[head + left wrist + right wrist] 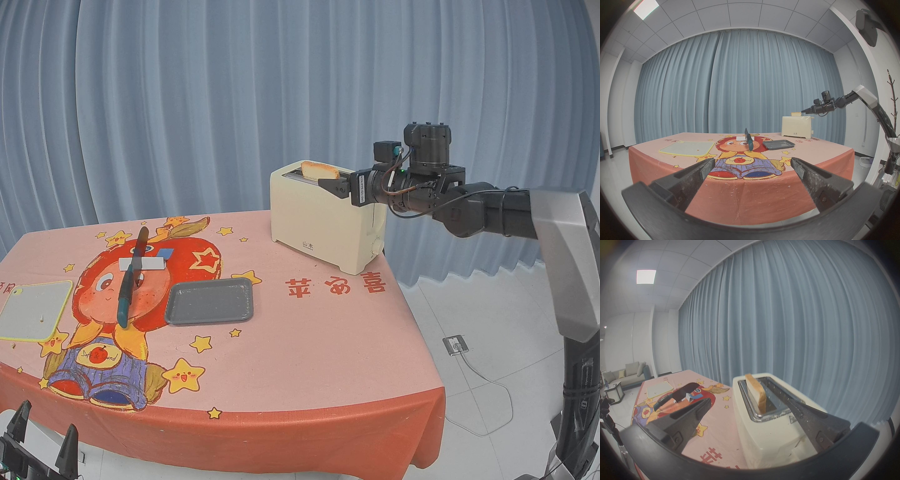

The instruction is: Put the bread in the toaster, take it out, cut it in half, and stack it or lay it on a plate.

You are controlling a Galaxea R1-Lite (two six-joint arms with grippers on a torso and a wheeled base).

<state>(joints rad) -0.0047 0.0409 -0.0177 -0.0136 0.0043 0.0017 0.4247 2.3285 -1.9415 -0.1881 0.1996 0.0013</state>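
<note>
When taking hold of the bread [320, 169], expect a light, dry slice: probably stiff enough along the crust to lift by one edge, yet crumbly and easy to crush or snap if squeezed hard. Stands on edge in a slot of the toaster [325, 225], at the far right corner of the surface [325, 350], with just an upper strip poking above the slot's metal rim. Best pinched across the two flat faces of that exposed strip, near its middle, then drawn straight up to avoid scraping the slot. Note the right fingers [818, 424], spread apart at the toaster's right end, level with its top, just short of the slice and not closed on anything. Note the left fingers [684, 184] too, likewise parted and holding nothing, low beyond the near edge by the near left corner. Elsewhere on the surface, find a knife [128, 281] lying across a small white block [142, 263] left of the middle, a grey plate [209, 301] just beside it, and a pale cutting board [34, 309] at the left edge.
</note>
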